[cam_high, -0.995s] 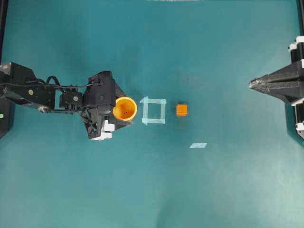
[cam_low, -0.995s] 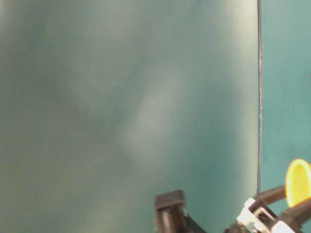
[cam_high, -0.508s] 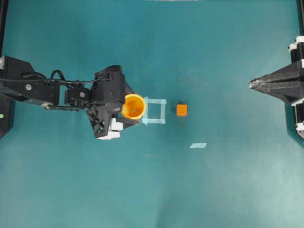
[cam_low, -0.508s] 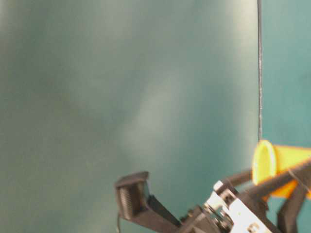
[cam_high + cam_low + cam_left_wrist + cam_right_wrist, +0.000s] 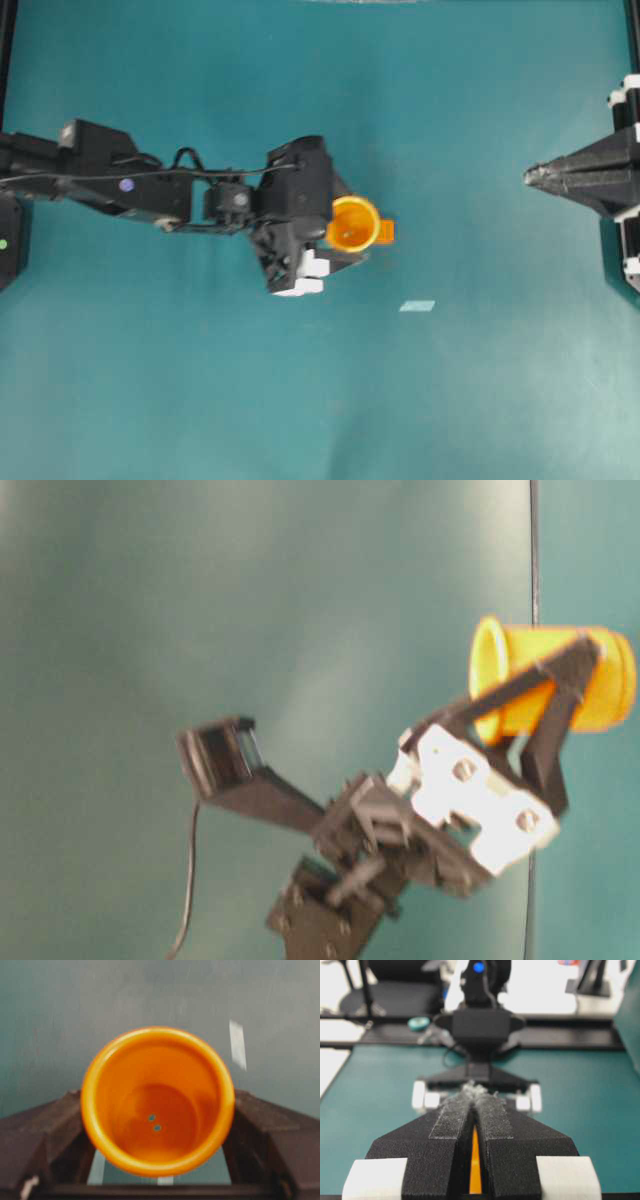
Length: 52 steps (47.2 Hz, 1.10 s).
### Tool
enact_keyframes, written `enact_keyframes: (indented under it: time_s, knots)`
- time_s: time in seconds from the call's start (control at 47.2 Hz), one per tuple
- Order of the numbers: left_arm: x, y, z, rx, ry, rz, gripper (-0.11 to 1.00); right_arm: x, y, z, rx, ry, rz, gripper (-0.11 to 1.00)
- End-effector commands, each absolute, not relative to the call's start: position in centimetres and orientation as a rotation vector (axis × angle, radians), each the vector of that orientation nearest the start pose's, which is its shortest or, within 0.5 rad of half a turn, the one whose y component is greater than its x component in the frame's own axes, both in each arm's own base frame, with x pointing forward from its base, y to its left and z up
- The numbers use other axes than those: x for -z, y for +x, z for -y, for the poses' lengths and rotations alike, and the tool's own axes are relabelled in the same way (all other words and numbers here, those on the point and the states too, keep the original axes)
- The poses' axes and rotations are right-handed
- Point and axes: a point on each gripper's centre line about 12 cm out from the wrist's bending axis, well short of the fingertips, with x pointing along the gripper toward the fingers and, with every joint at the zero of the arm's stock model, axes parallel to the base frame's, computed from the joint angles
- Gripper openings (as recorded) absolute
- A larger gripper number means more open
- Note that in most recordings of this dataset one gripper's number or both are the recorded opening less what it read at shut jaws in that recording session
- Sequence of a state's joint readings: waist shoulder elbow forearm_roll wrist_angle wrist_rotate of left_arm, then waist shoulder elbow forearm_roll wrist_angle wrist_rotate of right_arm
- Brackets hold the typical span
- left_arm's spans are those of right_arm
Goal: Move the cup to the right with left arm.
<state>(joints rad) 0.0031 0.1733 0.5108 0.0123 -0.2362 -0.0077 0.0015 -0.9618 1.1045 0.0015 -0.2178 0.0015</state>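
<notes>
The orange-yellow cup (image 5: 353, 222) is held mouth-up in my left gripper (image 5: 350, 225), which is shut on its sides, one black finger on each side. The left arm (image 5: 150, 190) stretches in from the left edge. In the left wrist view the cup (image 5: 157, 1100) fills the middle between the two fingers (image 5: 40, 1130). The table-level view shows the cup (image 5: 600, 680) clasped by the fingers (image 5: 560, 695). A small orange cube (image 5: 387, 231) peeks out just right of the cup. My right gripper (image 5: 530, 177) is shut and holds nothing, far right.
A short strip of pale tape (image 5: 417, 306) lies on the teal table (image 5: 320, 400), below and right of the cup. Pieces of a pale tape square (image 5: 96, 1167) show under the cup in the left wrist view. Black frame rails run along both side edges.
My left arm has carried the cup to the right, from left of the tape square to over it and partly in front of the cube in the overhead view. The right arm has not moved.
</notes>
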Motion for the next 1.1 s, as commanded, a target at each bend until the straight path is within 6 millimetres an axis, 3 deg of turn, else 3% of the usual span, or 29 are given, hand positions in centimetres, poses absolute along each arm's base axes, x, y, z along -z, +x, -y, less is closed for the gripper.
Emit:
enact_keyframes:
  time_s: [0.0, 1.079]
  knots:
    - [-18.8, 46.7, 0.0, 0.005, 0.005, -0.396, 0.69, -32.7, 20.4, -0.1, -0.003, 0.005, 0.104, -0.01]
    - [-18.1, 59.9, -1.2, -0.012, 0.031, -0.39, 0.69, -33.4, 20.4, -0.1, -0.003, 0.0, 0.114, -0.01]
